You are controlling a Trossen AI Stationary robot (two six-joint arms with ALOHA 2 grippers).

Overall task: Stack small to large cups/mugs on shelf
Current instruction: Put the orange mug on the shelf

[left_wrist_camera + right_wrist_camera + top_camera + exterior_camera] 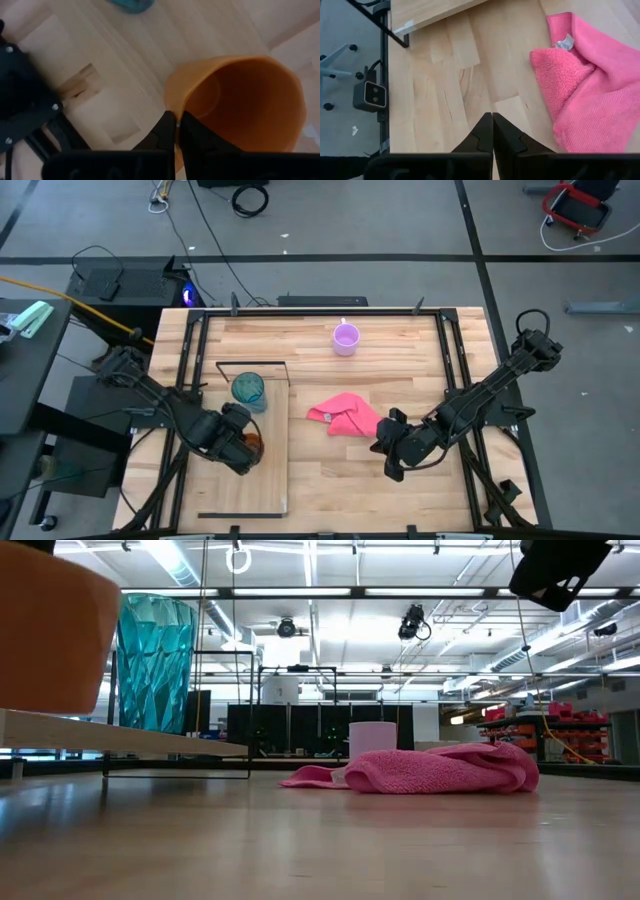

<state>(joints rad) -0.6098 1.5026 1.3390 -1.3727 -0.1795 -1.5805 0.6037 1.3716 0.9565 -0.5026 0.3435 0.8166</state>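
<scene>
The orange mug [240, 105] is in my left gripper [176, 117], over the near half of the light-wood shelf [262, 480]; it also shows at the low view's left edge [50, 630]. The teal tumbler [248, 388] stands upright on its base on the shelf's far end, by the black wire frame [285, 364]. The lilac mug [346, 338] stands on the table near the far edge. My right gripper [384, 448] is shut and empty, above the table just right of the pink cloth [345, 416]. My left gripper holds the orange mug by its rim wall [172, 102], one finger inside the mug and one outside. The fingers come from above, slanting in from the table's left. The mug stays roughly upright, mouth up, its bottom at the shelf's top; whether it rests there I cannot tell.
The pink cloth lies crumpled mid-table between the two grippers. Black frame rails [455, 380] run along the table's left and right sides. Bare tabletop [400, 380] lies between the cloth and the lilac mug, and bare plank on the shelf's near end.
</scene>
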